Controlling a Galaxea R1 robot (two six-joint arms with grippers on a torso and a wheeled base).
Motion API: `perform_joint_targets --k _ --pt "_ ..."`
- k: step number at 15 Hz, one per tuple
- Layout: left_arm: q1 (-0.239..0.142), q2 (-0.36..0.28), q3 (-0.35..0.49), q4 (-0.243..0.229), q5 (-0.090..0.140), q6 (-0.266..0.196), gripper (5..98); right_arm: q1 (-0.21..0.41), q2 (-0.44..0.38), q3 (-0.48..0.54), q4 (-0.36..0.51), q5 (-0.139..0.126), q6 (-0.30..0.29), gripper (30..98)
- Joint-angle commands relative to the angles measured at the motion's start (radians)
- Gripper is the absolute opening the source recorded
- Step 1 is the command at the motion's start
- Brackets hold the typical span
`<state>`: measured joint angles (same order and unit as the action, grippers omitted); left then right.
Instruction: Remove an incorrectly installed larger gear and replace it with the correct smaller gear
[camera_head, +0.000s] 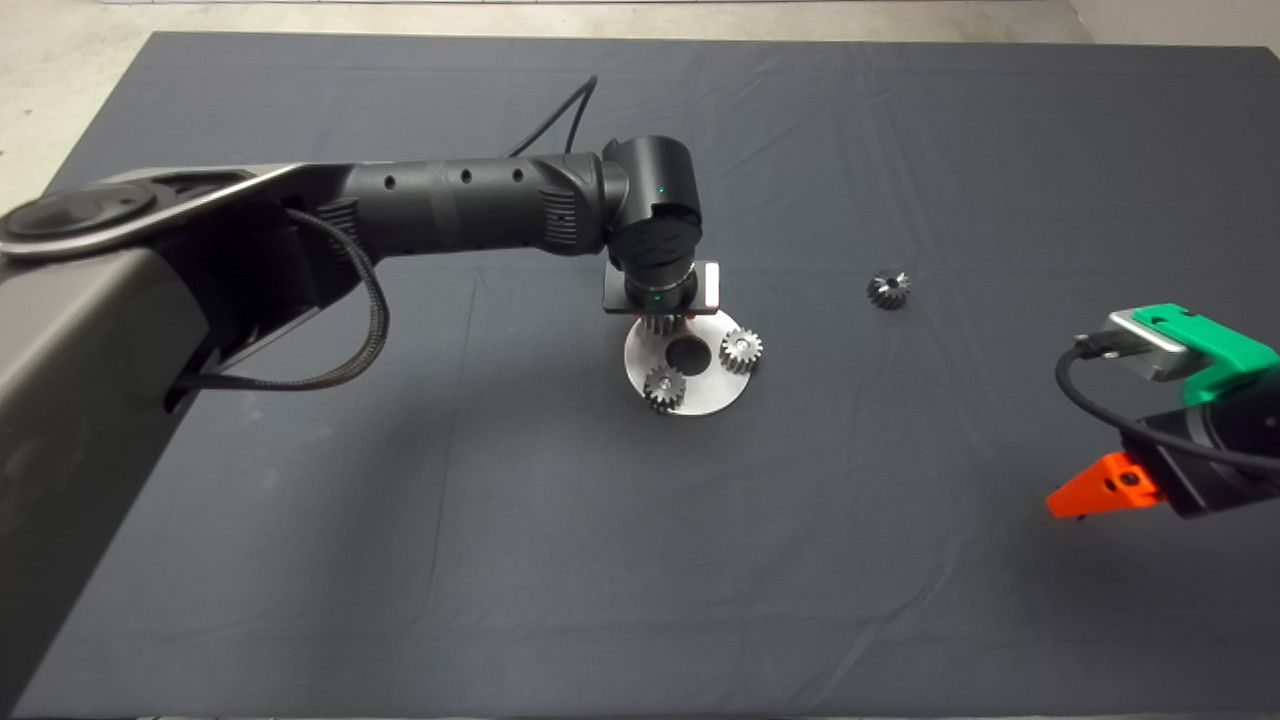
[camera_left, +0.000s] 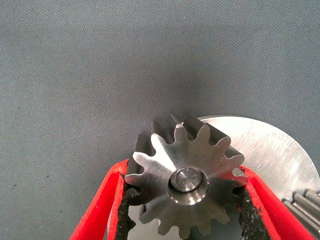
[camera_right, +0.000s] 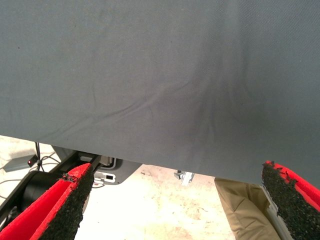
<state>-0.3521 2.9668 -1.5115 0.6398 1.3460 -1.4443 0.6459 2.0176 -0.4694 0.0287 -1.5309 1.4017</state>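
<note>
The larger gear (camera_left: 187, 182), bright silver, sits on a peg at the far edge of the round silver plate (camera_head: 700, 395). My left gripper (camera_left: 185, 172) points straight down over it, and both black pads press against its teeth. From above, the left gripper (camera_head: 662, 318) hides most of that gear. The smaller gear (camera_head: 888, 290), dark grey, lies loose on the mat to the right of the plate. At the lower right edge my right gripper (camera_head: 1100, 440) waits open, holding nothing.
Two small silver gears (camera_head: 741, 350) (camera_head: 664, 388) stand on the plate around its dark centre hole (camera_head: 688, 354). The right wrist view shows the mat's edge (camera_right: 150, 160) with floor and cables beyond. The left arm's cable loops over the mat at the left.
</note>
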Motion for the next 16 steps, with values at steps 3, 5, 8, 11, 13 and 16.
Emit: perform_joint_targets --k 3,5,8,11,13,16 --pt "-0.013 0.002 0.007 0.047 -0.001 -0.005 42.8 0.014 0.028 0.006 0.039 -0.101 0.016 89.0" --pt "-0.011 0.002 0.012 0.049 -0.001 -0.005 41.0 0.014 0.042 0.006 0.039 -0.101 0.022 89.0" --pt "-0.01 0.002 0.012 0.047 -0.001 -0.005 39.3 0.014 0.062 -0.004 0.039 -0.103 0.022 89.0" --pt "-0.015 0.002 0.013 0.044 0.027 -0.004 38.1 0.014 0.065 -0.005 0.039 -0.103 0.022 89.0" --pt "-0.019 0.002 0.019 0.043 0.035 -0.004 35.8 0.014 0.073 -0.012 0.039 -0.103 0.022 89.0" --pt "-0.022 0.002 0.021 0.043 0.035 -0.004 33.8 0.014 0.069 -0.011 0.039 -0.103 0.022 89.0"
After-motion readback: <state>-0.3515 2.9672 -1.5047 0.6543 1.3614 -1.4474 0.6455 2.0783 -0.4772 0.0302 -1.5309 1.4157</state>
